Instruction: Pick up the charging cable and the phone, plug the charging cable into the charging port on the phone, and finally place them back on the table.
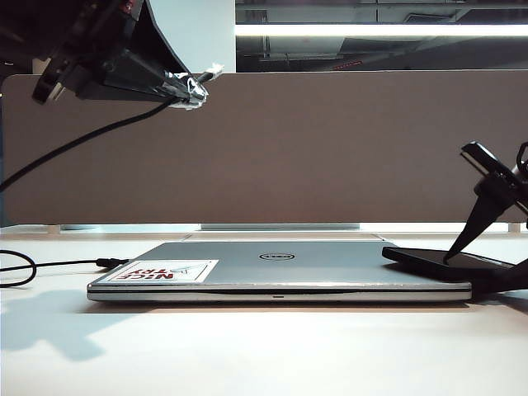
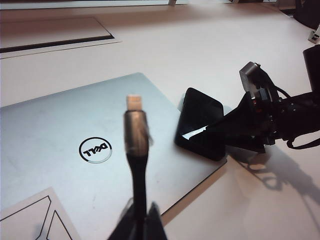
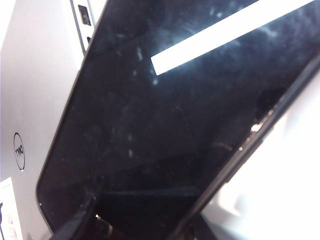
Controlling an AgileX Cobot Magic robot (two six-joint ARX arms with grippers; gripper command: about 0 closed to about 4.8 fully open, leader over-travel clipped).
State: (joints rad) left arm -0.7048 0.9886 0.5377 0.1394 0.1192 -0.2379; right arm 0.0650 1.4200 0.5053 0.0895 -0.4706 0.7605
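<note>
High at the left of the exterior view, my left gripper is shut on the charging cable. The cable's pale metal connector sticks out past the fingertips. In the left wrist view the same cable rises from the left gripper. The phone is glossy black and lies partly on the laptop's right corner, jutting over its edge. My right gripper is closing its fingers around the edge of the phone. The left wrist view shows that right gripper closing on the phone.
A closed silver Dell laptop with a red-lettered sticker lies mid-table. Another black cord with an all-black plug lies at its left. A tall grey-brown divider stands behind. The white table stretches in front.
</note>
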